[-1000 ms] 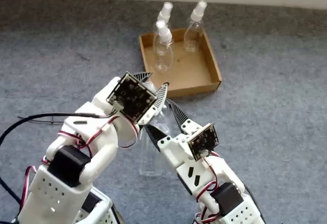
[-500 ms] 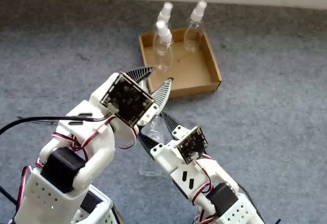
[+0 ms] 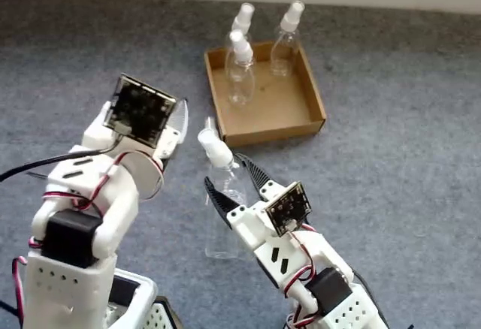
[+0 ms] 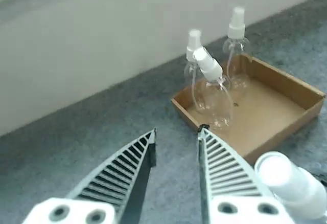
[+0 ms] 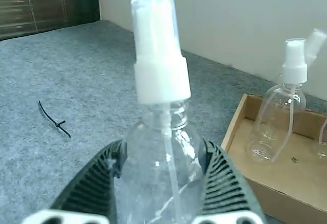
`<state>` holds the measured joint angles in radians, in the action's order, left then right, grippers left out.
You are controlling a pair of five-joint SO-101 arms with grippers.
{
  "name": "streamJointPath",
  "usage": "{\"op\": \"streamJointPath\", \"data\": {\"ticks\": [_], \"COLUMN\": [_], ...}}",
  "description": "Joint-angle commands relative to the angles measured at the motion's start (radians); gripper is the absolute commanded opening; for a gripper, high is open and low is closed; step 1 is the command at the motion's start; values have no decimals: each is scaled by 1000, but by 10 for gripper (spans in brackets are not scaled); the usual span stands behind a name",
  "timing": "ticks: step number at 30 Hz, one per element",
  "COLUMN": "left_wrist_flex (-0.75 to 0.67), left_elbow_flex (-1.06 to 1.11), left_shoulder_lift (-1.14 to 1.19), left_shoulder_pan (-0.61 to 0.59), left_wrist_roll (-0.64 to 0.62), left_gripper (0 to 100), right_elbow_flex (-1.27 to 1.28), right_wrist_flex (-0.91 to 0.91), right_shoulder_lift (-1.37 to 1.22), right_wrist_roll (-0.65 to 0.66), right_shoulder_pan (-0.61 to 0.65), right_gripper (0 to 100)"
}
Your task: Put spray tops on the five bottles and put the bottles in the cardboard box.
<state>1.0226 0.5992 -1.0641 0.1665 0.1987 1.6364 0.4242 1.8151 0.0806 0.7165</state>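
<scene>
Right tool (image 3: 228, 173) clamped around a spray-topped clear bottle (image 5: 159, 175) at frame centre, left tool (image 4: 178, 131) parted partway and empty at its left, cardboard box (image 3: 282, 107) upper centre holding capped bottles (image 3: 240, 73)

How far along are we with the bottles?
Done: three capped bottles stand at the cardboard box, at least two inside. In hand: the right gripper holds a fourth bottle, spray top on. The left gripper is open, empty. Left: box this one, then the fifth.
</scene>
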Motion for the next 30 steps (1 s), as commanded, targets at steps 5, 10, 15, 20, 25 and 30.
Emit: {"op": "streamJointPath", "data": {"ticks": [5, 10, 15, 20, 25, 30], "left_wrist_flex": [12, 12, 12, 18, 18, 18], "left_elbow_flex": [56, 58, 53, -47, -113, -114], "left_shoulder_lift": [5, 5, -4, 2, 4, 4], "left_shoulder_pan": [150, 203, 202, 173, 159, 185], "left_wrist_roll": [6, 6, 6, 8, 8, 8], "left_gripper": [130, 130, 129, 129, 129, 129], "right_elbow_flex": [-13, -13, -13, -13, -13, -13], "right_wrist_flex": [-4, -4, -4, -4, -4, -4], "right_shoulder_lift": [10, 10, 10, 10, 10, 10], "right_wrist_roll": [-3, -3, -3, -3, -3, -3], "right_shoulder_pan": [-16, -16, -16, -16, -16, -16], "right_gripper": [5, 5, 5, 5, 5, 5]}}
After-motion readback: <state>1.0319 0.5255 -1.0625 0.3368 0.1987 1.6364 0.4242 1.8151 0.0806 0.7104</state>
